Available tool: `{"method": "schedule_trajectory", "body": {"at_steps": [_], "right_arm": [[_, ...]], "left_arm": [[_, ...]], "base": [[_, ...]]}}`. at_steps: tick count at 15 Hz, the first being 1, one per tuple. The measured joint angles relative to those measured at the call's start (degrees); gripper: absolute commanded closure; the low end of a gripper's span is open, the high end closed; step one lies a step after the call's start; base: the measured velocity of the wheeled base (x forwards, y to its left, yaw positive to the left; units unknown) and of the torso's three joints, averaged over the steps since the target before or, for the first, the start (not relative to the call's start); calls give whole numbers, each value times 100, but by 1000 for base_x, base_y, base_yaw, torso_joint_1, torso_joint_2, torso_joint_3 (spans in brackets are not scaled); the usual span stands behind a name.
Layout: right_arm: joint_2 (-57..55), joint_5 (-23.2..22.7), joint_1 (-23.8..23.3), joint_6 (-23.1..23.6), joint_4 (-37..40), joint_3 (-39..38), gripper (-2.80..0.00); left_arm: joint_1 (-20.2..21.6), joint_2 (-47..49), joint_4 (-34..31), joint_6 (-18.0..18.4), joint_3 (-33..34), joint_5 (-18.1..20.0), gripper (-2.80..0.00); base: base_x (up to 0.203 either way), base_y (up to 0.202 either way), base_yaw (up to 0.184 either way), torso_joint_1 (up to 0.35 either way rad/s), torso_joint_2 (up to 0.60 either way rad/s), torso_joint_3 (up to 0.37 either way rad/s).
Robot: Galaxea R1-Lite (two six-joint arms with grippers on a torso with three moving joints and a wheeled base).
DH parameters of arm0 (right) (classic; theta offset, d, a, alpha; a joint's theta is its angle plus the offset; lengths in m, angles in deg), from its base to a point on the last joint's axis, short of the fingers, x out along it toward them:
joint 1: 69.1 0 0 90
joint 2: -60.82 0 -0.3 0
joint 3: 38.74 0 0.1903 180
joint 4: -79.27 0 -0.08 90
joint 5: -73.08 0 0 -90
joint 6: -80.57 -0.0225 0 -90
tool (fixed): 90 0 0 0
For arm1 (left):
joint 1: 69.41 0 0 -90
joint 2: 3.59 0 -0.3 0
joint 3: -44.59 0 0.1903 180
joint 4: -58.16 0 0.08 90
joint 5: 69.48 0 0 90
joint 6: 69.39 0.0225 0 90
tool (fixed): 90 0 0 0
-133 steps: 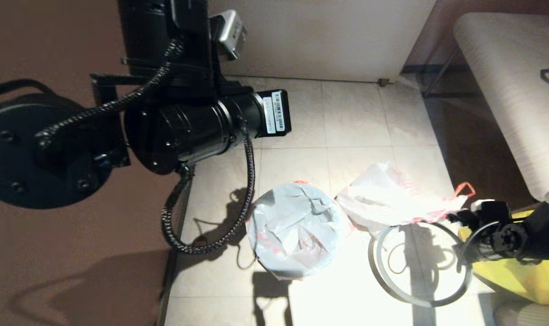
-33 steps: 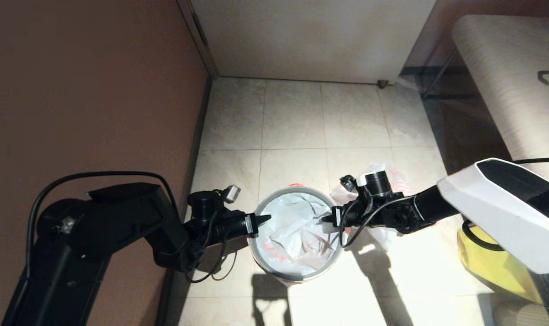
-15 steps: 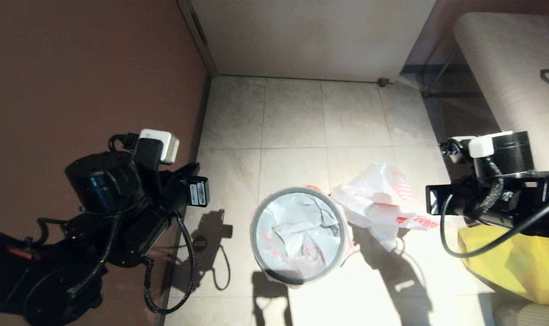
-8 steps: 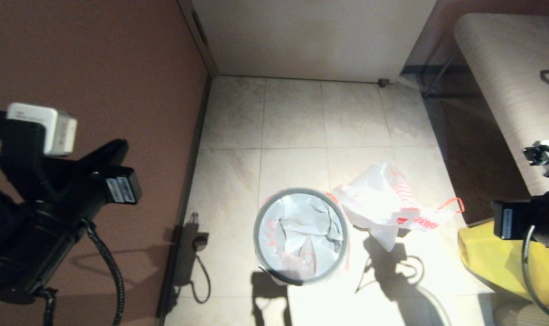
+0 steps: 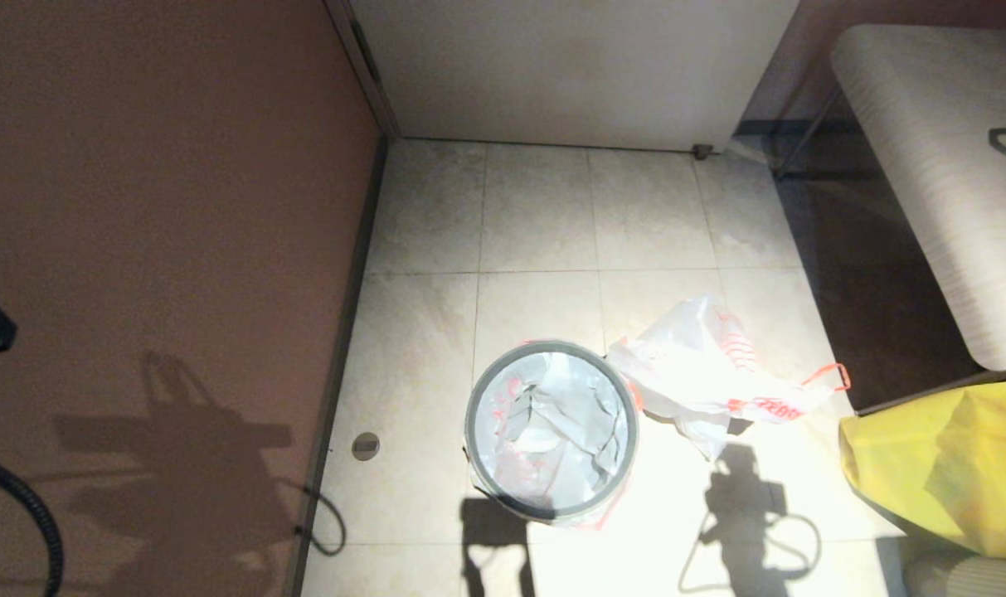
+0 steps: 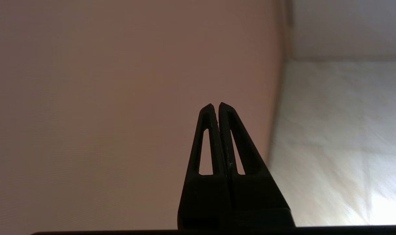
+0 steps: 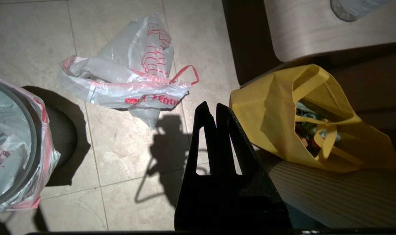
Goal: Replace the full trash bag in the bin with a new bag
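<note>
The bin stands on the tiled floor, its grey hoop seated round the top. The new bag lines it, crumpled inside, with the red hem folded out over the rim. The full trash bag lies on the floor just right of the bin, a red loop sticking out. My right gripper hangs shut and empty above the floor between that bag and the yellow bag. My left gripper is shut and empty, facing the brown wall. Neither gripper shows in the head view.
A big yellow bag with mixed contents sits at the right, against a ribbed cushion. A pale bench runs along the right side. The brown wall closes the left, with a round floor drain near it.
The grey hoop, earlier held in my right gripper at the right, now sits on the bin over the new bag. Both arms have drawn back from the bin and only a bit of the left one still shows in the head view.
</note>
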Motion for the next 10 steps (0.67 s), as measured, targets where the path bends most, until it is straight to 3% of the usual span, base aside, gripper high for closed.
{"method": "schedule_trajectory", "body": {"at_steps": [4, 10], "right_arm": [[1186, -41, -183, 11, 662, -297, 0], [3017, -82, -245, -6, 2704, -217, 0]], "left_arm": [[257, -997, -156, -64, 566, -190, 0], [930, -3106, -1751, -532, 1113, -259, 0]], "base": [[0, 0, 0, 0, 0, 0], [0, 0, 0, 0, 0, 0]]}}
